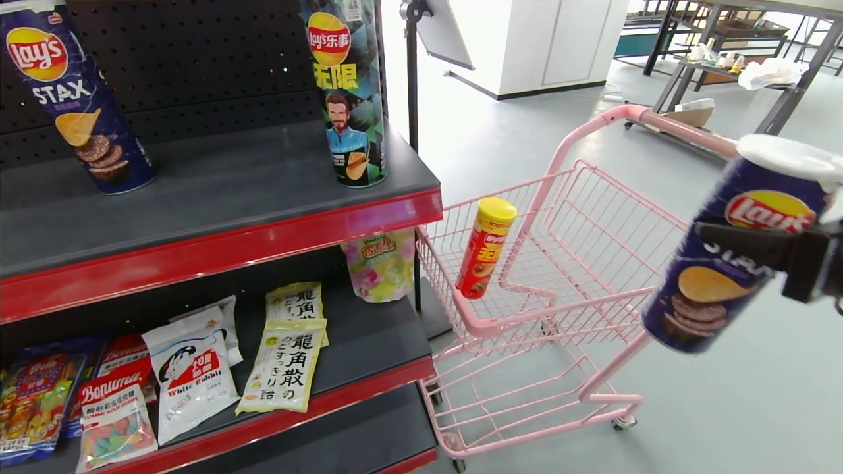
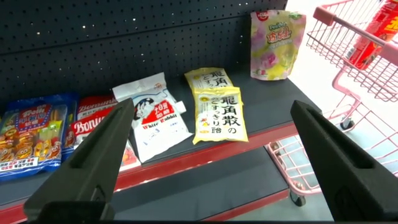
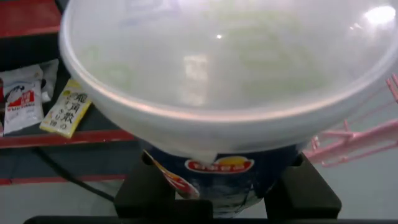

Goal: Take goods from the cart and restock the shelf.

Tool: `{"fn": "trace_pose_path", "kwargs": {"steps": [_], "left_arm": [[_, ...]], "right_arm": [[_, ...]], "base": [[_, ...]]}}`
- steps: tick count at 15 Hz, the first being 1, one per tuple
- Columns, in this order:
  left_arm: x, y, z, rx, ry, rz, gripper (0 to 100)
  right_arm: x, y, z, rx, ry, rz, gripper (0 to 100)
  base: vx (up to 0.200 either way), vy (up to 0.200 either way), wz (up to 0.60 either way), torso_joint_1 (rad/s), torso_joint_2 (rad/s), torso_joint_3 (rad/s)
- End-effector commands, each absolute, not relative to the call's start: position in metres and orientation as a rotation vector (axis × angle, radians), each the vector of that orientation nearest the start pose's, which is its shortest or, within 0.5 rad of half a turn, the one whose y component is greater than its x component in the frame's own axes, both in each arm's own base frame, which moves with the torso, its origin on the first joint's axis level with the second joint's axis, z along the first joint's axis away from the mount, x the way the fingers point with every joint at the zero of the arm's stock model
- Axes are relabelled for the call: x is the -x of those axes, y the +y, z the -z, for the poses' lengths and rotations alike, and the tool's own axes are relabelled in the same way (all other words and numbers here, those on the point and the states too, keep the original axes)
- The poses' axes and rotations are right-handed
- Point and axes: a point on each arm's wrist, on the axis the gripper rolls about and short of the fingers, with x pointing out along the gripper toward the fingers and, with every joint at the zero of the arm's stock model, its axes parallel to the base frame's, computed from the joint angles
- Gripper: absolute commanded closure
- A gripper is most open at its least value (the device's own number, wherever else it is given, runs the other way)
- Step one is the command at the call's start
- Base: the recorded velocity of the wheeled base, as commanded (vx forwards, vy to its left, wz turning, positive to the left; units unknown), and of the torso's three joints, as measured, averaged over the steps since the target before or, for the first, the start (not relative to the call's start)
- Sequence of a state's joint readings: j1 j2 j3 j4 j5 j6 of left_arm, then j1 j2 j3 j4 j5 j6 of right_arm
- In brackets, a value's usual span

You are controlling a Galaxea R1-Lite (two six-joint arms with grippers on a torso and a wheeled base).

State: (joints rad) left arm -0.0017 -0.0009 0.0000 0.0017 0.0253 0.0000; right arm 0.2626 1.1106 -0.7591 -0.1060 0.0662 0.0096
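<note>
My right gripper point(image 1: 741, 247) is shut on a dark blue chip can point(image 1: 718, 289) with a white lid, held tilted in the air to the right of the pink cart point(image 1: 474, 324). In the right wrist view the can's lid point(image 3: 224, 68) is close up, with the black fingers point(image 3: 149, 190) clamped on the can's body below it. A yellow and red can point(image 1: 486, 247) leans in the cart's near left corner. My left gripper point(image 2: 211, 168) is open in front of the shelf's lower level point(image 2: 261, 134), holding nothing.
The upper shelf point(image 1: 230, 184) carries a matching blue can point(image 1: 79, 99) at the left and a green-black can point(image 1: 347, 92) near its right end. Several snack bags point(image 1: 283, 362) lie on the lower shelf. Open floor lies right of the cart; tables stand far behind.
</note>
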Motion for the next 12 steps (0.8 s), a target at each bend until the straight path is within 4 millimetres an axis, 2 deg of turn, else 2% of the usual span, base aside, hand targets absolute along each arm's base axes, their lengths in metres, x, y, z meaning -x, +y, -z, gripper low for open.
{"fn": "trace_pose_path", "kwargs": {"steps": [1,4,6,12], "left_arm": [[0.023,0.001,-0.075,0.0,0.002,-0.025,0],[0.023,0.001,-0.075,0.0,0.002,-0.025,0],[0.023,0.001,-0.075,0.0,0.002,-0.025,0],[0.023,0.001,-0.076,-0.028,-0.003,-0.022,0]], "right_arm": [[-0.081,0.021,-0.22,0.039,0.237,-0.295,100],[-0.071,0.015,-0.207,0.053,0.244,-0.252,100],[-0.071,0.014,-0.207,0.052,0.241,-0.236,100],[-0.071,0.014,-0.205,0.073,0.246,-0.245,100]], "base": [[0.0,0.0,0.0,0.0,0.0,0.0],[0.0,0.0,0.0,0.0,0.0,0.0],[0.0,0.0,0.0,0.013,-0.05,-0.031],[0.0,0.0,0.0,0.16,-0.45,-0.287]]}}
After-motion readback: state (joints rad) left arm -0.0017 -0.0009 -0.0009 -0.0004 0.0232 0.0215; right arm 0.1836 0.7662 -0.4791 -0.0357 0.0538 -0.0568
